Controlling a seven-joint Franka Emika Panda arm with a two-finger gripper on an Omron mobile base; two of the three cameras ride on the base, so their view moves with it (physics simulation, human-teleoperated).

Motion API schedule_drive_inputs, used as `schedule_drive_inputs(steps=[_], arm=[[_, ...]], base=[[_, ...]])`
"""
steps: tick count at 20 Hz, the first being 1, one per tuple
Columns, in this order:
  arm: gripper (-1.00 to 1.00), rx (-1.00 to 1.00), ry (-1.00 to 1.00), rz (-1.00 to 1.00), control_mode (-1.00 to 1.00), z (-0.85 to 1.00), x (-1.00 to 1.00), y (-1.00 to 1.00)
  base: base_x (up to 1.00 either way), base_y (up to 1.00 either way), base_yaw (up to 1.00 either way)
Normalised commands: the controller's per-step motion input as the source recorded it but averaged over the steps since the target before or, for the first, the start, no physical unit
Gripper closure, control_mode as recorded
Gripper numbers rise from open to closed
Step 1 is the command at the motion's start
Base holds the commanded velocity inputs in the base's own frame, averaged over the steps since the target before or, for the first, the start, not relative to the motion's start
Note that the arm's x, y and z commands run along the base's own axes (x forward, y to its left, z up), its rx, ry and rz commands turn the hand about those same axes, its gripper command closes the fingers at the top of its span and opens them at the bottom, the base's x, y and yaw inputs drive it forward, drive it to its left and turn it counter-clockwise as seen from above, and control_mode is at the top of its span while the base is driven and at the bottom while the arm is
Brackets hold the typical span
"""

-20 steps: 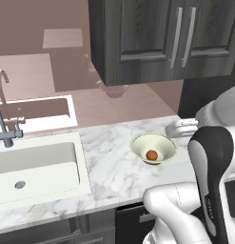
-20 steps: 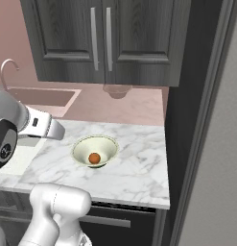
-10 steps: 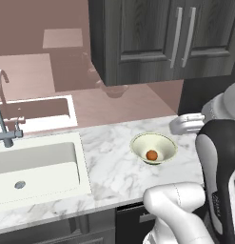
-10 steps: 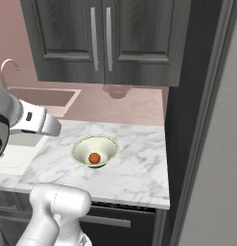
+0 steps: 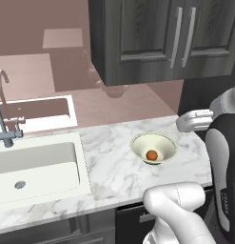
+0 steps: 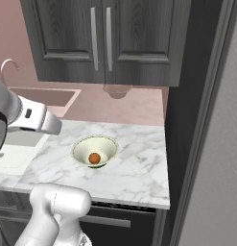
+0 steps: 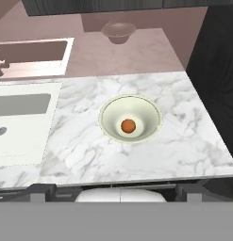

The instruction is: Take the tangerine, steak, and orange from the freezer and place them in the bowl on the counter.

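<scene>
A: Gripper (image 7: pixel 116 189) first. What state is it in?

B: Its fingers are spread as wide as they go, with nothing between them. It looks down at the counter (image 5: pixel 114 171) from the near edge.

A: What has changed in the last second?

B: Very little. The wrist has drifted slightly to the right, away from the bowl (image 5: pixel 138 142). The bowl and what is in it have not moved.

A: What does that mean for the job?

B: Probably that one drop is done and the empty hand is heading back for the next item. Two of the three items are still to be fetched.

A: Go through the containers, left to right.

B: The sink (image 5: pixel 38 164) on the left is bare. The cream-green bowl sits mid-counter with one small orange fruit (image 5: pixel 151 155) at its bottom. Whether it is the tangerine or the orange cannot be told. The pink-brown bowl (image 7: pixel 119 31) shape far back under the cabinets (image 6: pixel 100 38) is only its reflection in the backsplash. The freezer (image 6: pixel 220 158) stands at the far right.
</scene>
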Motion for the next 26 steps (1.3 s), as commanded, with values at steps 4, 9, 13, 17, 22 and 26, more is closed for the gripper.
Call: schedule_drive_inputs(steps=[4, 9, 13, 17, 22, 26], arm=[[-1.0, 0.0, 0.0, 0.0, -1.0, 0.0, -0.08, -0.11], [-1.0, -0.01, 0.0, 0.0, -1.0, 0.0, -0.14, 0.0], [-1.0, 0.0, 0.0, 0.0, -1.0, 0.0, -0.08, 0.0], [-1.0, 0.0, 0.0, 0.0, 1.0, 0.0, 0.0, 0.0], [-1.0, 0.0, 0.0, 0.0, 1.0, 0.0, 0.0, 0.0], [-1.0, 0.0, 0.0, 0.0, 1.0, 0.0, 0.0, 0.0]], base=[[0.0, 0.0, 0.0], [0.0, 0.0, 0.0], [0.0, 0.0, 0.0], [-0.4, 0.0, 0.0], [-1.0, 0.0, 0.0], [-0.9, -0.16, -0.03]])
